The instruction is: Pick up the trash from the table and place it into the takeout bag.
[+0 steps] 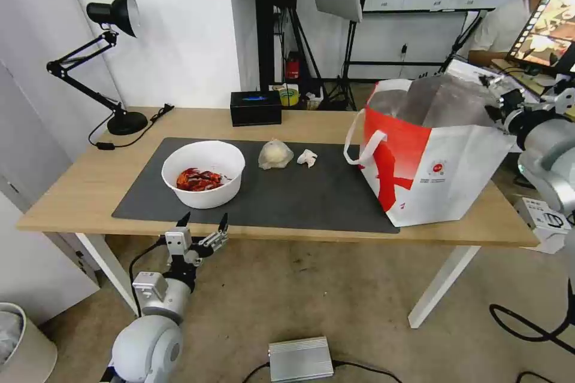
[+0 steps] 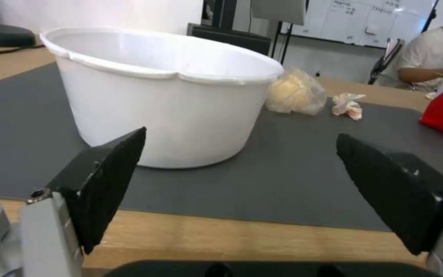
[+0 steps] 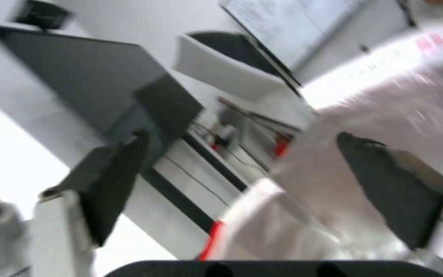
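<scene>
Taking the white bowl (image 1: 203,173) as the landmark: the left gripper (image 1: 203,223) hangs just off the table's (image 1: 78,191) near edge, directly in front of the bowl, jaws spread wide and holding nothing. In the left wrist view the bowl's wall (image 2: 165,115) stands between the two black pads (image 2: 111,181), a little toward one of them, with a strip of dark mat (image 1: 281,203) and bare wood between them and the bowl.

The step in hand looks like a reach for the bowl. It seems too wide for these jaws to straddle, so a pinch on the near rim, one finger inside and one outside, appears the sounder grip. The red shells (image 1: 199,179) lie loose in the bottom; keeping the bowl level through the lift should stop them spilling.

Behind the bowl and to its right sit the plastic-wrapped lump (image 1: 275,154) and, just beyond that, the crumpled tissue (image 1: 307,158), both apart from the bowl and out of the approach path.

Farther right of the bowl stands the takeout bag (image 1: 431,161), mouth up, foil lining showing. The right gripper (image 3: 242,192) is up at the bag's far top edge, fingers released and empty
</scene>
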Controlling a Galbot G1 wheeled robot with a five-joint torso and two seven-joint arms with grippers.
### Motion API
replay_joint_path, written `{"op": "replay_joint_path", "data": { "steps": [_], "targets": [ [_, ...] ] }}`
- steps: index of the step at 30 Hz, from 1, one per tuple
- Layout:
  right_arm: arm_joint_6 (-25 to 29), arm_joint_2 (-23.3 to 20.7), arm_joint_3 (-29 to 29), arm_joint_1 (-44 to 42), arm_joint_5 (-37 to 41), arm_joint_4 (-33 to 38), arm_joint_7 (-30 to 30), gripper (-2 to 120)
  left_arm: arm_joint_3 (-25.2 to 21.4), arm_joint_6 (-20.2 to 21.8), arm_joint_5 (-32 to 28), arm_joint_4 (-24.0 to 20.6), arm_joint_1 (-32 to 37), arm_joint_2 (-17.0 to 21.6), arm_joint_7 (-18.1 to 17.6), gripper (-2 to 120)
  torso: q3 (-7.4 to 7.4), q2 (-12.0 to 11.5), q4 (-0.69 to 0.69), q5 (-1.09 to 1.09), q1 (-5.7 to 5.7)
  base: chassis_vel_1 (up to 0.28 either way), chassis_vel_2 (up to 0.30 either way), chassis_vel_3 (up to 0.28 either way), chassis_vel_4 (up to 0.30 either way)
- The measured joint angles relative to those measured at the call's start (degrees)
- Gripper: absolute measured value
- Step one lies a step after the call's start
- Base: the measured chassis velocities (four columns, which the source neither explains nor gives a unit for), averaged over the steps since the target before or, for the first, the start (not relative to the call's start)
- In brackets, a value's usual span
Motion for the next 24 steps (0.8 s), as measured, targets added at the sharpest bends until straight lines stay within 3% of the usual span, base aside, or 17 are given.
{"op": "replay_joint_path", "data": {
  "steps": [1,4,5,8,9,12,24],
  "targets": [
    [0.0,0.0,0.0,0.0,0.0,0.0,0.0,91,0.0,0.0,0.0,0.0,0.0,0.0,0.0,100,0.0,0.0,0.0,0.0,0.0,0.0,0.0,0.0,0.0],
    [3.7,0.6,-0.16,-4.81,-13.63,1.58,-17.87,99,-0.16,-0.06,-0.22,-0.15,0.03,-0.05,0.0,100,0.0,0.0,-0.01,0.01,0.0,0.0,0.0,0.0,0.0],
    [3.7,0.6,-0.16,-4.81,-13.63,1.58,-17.87,99,-0.16,-0.06,-0.22,-0.15,0.03,-0.05,0.0,100,0.0,0.0,-0.01,0.01,0.0,0.0,0.0,0.0,0.0],
    [9.27,0.83,-0.48,-10.77,-25.3,3.76,-34.67,100,-0.39,-0.09,-1.07,-0.39,-0.11,-0.1,-0.02,100,0.0,0.0,0.0,0.0,0.0,0.0,0.0,0.0,0.0],
    [9.27,0.83,-0.48,-10.77,-25.3,3.76,-34.67,100,-0.39,-0.09,-1.07,-0.39,-0.11,-0.1,-0.02,100,0.0,0.0,0.0,0.0,0.0,0.0,0.0,0.0,0.0],
    [13.04,1.46,-1.08,-17.55,-37.27,7.77,-46.1,100,-0.46,-0.1,-1.3,-0.39,-0.26,-0.13,-0.03,100,-0.01,0.0,-0.01,0.0,0.0,0.0,0.0,0.0,0.0],
    [17.21,7.25,-3.59,-26.61,-55.14,10.86,-51.38,100,-1.11,-0.56,-0.88,-0.16,0.2,-0.69,-0.04,100,0.0,0.0,0.0,0.0,0.0,0.0,0.0,0.0,0.0]
  ]
}}
